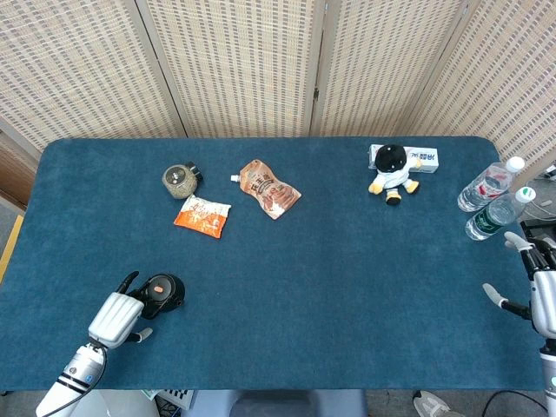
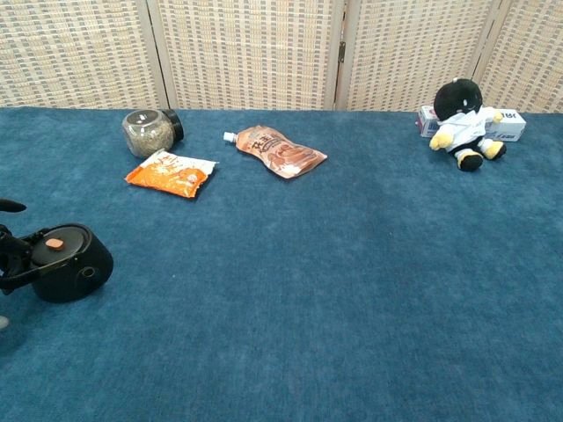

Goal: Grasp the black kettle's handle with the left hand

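While the black kettle (image 1: 162, 292) is sitting near the tabletop's (image 1: 330, 287) front left corner, squat and round with an orange knob on its lid, the left hand (image 1: 115, 314) is curling its fingers (image 2: 9, 249) around the handle at the kettle's left side. The right hand (image 1: 540, 291) is resting open at the far right edge. A glass jar (image 1: 179, 180) of greenish grains is lying on its side.

Silver robot hand (image 1: 115, 315), seemingly black-fingered
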Controlling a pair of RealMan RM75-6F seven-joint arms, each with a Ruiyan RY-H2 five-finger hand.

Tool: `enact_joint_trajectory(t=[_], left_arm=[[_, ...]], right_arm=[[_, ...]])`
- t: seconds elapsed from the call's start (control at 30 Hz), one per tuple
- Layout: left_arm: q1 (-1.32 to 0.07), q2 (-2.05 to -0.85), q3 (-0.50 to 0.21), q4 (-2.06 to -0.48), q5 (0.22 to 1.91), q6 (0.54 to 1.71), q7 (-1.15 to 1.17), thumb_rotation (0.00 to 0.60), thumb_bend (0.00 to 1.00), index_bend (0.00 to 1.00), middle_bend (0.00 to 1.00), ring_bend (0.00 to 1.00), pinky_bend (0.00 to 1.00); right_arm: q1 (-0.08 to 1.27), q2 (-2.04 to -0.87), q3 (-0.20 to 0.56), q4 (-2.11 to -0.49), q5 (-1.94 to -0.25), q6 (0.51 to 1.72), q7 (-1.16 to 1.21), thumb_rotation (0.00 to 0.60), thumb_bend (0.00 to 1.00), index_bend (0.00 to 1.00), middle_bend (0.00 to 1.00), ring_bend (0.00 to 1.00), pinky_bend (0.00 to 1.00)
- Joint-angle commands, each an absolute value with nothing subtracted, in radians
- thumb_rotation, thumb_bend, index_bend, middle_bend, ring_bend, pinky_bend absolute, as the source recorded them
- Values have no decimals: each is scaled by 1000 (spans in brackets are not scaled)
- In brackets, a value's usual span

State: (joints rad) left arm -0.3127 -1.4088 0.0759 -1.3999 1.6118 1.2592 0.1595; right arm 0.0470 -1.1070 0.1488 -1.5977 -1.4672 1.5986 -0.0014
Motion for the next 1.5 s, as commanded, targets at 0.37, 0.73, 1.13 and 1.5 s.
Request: enact_joint_trajectory(t=[0.37, 0.73, 1.13, 1.5], left_arm=[[-304, -1417, 88, -1414, 1608, 1251, 159, 600, 151, 655, 626, 477, 32], [-305, -1411, 86, -1453, 1592, 1232, 128, 600, 152, 824, 839, 653, 32], [-317, -1421, 19, -1517, 1539, 1247, 112, 591, 148, 972, 1000, 855, 33], [-316, -1400, -13, -1562, 1505, 1266, 109, 371, 130, 994, 1000, 882, 318]], right_arm=[[46, -1108, 147, -1593, -1470, 1598, 5, 600, 141, 203, 314, 190, 234], [42, -1108, 147, -1590, -1468, 1600, 11, 600, 141, 203, 314, 190, 233], [38, -1113, 148, -1569, -1460, 1601, 34, 600, 141, 203, 314, 190, 223], [35, -1117, 149, -1554, -1456, 1598, 49, 600, 141, 203, 314, 190, 222]])
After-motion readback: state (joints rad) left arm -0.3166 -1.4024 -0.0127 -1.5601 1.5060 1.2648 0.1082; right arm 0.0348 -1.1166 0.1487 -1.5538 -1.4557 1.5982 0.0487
